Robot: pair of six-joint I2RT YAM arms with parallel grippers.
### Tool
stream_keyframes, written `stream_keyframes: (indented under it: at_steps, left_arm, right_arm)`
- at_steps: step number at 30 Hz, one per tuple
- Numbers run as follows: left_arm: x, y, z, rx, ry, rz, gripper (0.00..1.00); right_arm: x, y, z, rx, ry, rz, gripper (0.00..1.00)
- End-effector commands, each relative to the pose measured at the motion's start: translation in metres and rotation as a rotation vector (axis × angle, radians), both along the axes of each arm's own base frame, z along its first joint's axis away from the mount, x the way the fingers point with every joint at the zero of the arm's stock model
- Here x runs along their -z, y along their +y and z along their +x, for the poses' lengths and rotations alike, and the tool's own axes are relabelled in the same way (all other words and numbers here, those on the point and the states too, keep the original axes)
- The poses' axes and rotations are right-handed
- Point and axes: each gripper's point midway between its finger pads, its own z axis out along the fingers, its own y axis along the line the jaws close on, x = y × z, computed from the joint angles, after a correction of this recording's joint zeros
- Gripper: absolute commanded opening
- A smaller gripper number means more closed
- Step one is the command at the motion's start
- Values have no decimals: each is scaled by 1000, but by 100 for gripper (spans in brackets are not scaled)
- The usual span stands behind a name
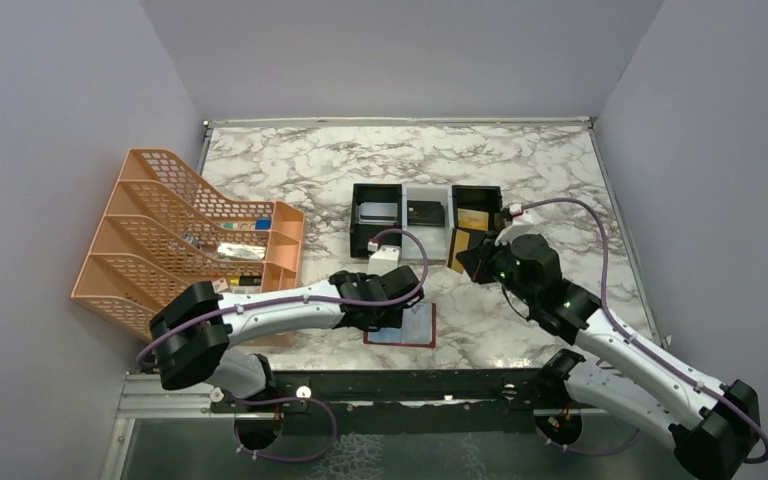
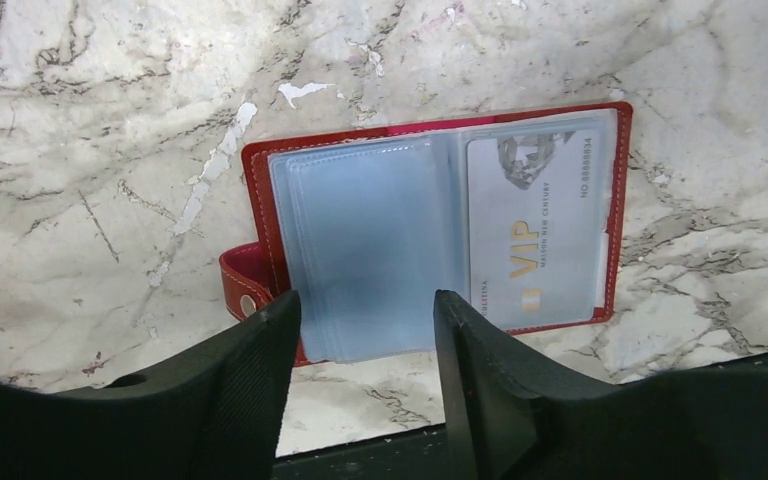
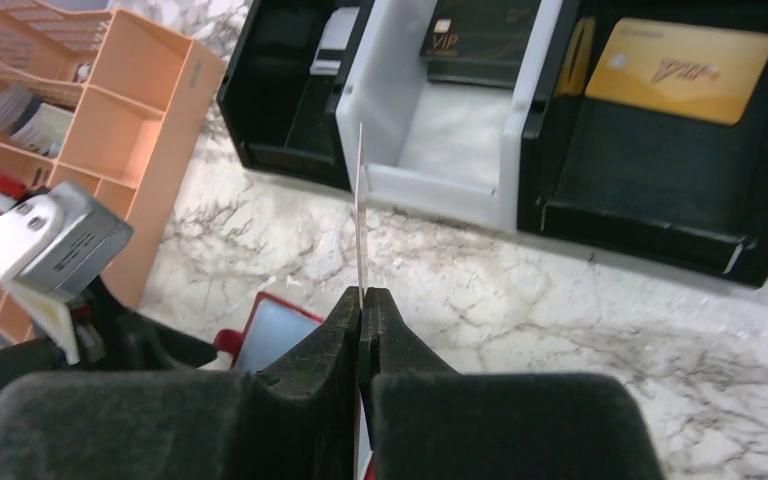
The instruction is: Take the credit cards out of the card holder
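Two pale blue panels face up on the dark-red card holder (image 2: 380,230), which lies open and flat near the marble table's (image 1: 300,160) front edge. Its long axis runs across my left wrist view, strap tab at the left. A silvery-white VIP card (image 2: 535,225) fills its right pocket. My left gripper (image 2: 365,310) hovers parted and empty over its near edge. My right gripper (image 3: 362,300) pinches an edge-on card (image 3: 361,210) near the black-and-white tray (image 3: 520,120).

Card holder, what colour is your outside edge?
Red. The card holder edge shows best in the left wrist view.
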Motion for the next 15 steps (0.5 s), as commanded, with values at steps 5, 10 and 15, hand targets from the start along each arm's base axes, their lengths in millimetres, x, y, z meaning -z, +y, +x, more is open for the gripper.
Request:
stream_keyframes:
  at_steps: [5,10,15]
  left_arm:
    - [-8,-3,0,94,-48,-49,58]
    - [-9,2,-2,94,-58,-78,65]
    - [-14,7,-4,105,-58,-119,71]
  right_arm:
    - [-25,-15,33,-12,-158,-132,1]
    - [-21,-20,51,-145,-47,17,1]
    - [-9,-38,71,-102,128,90,1]
